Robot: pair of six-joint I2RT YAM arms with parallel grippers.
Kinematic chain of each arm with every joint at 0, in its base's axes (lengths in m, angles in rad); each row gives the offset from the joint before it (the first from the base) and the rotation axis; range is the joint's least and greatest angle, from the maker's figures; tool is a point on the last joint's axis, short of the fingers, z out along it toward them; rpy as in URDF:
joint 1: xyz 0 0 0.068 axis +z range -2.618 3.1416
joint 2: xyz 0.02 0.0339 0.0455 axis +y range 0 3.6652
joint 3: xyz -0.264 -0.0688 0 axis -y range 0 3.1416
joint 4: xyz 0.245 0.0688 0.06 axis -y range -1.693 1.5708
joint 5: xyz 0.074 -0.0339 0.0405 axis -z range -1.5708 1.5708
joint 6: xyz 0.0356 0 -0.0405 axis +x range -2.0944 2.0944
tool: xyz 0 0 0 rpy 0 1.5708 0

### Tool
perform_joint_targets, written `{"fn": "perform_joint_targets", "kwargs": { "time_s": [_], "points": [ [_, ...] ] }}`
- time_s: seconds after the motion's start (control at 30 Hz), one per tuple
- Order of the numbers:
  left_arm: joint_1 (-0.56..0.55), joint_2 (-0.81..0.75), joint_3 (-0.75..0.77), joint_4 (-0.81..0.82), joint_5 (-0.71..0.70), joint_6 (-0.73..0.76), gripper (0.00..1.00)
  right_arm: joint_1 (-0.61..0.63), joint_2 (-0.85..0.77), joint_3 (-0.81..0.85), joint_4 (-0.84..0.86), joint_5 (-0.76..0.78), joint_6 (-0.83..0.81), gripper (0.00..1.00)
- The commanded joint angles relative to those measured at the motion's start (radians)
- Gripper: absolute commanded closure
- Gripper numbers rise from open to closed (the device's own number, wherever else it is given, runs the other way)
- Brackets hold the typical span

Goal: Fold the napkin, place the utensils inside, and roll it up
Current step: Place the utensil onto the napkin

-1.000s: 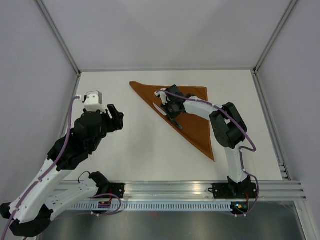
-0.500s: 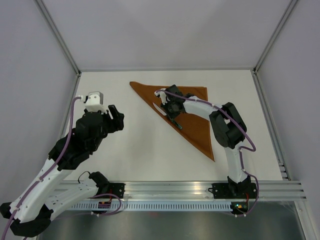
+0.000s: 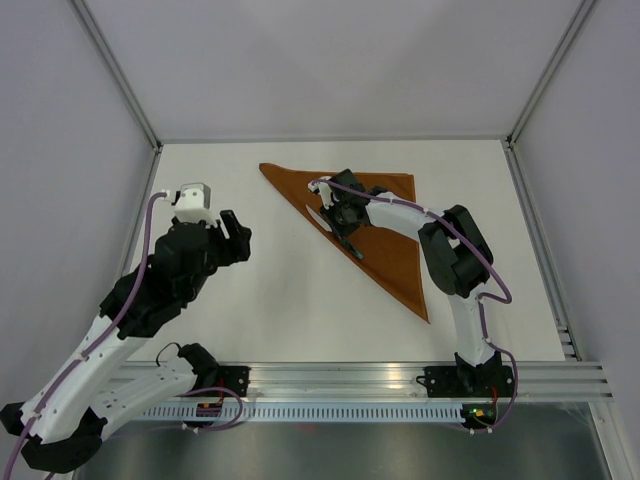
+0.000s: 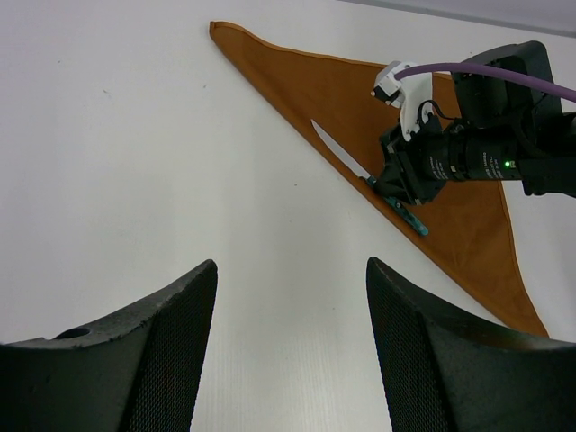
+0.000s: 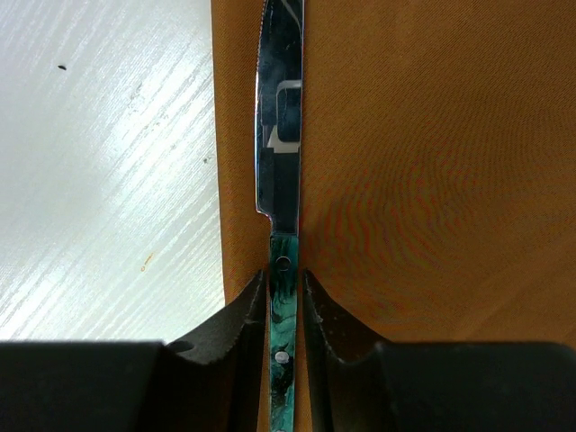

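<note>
The rust-orange napkin [image 3: 390, 250] lies folded into a triangle at the back of the table; it also shows in the left wrist view [image 4: 450, 207] and the right wrist view [image 5: 432, 135]. The knife [image 3: 322, 216] lies on the napkin along its long left edge, silver blade [image 5: 281, 135] pointing far-left. My right gripper [image 3: 344, 230] is low over it, and its fingers straddle the teal handle [image 5: 284, 288] with a thin gap on each side. My left gripper [image 3: 236, 232] is open and empty above bare table, left of the napkin [image 4: 291, 270].
The white table [image 3: 270, 300] has a raised metal frame along its right edge [image 3: 545, 270] and a rail along its near edge. Grey walls close in the back and sides.
The left arm has barely moved. The right gripper and the knife stay in place on the napkin.
</note>
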Motion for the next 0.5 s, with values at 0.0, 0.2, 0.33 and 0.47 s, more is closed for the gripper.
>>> {"fn": "perform_joint_targets", "kwargs": {
  "time_s": [0.0,0.2,0.33,0.47],
  "points": [
    [-0.002,0.009,-0.003,0.030,0.024,0.041,0.28,0.005,-0.015,0.038,-0.030,0.028,0.017,0.71],
    [0.000,0.015,-0.005,0.036,0.042,0.041,0.28,0.007,-0.044,0.044,-0.041,0.031,0.013,0.69],
    [-0.002,0.036,-0.017,0.093,0.098,0.026,0.28,0.002,-0.105,0.047,-0.049,0.039,0.017,0.68],
    [-0.005,0.072,-0.081,0.306,0.240,0.014,0.30,-0.041,-0.202,0.047,-0.093,-0.029,0.059,0.68]
  ]
}}
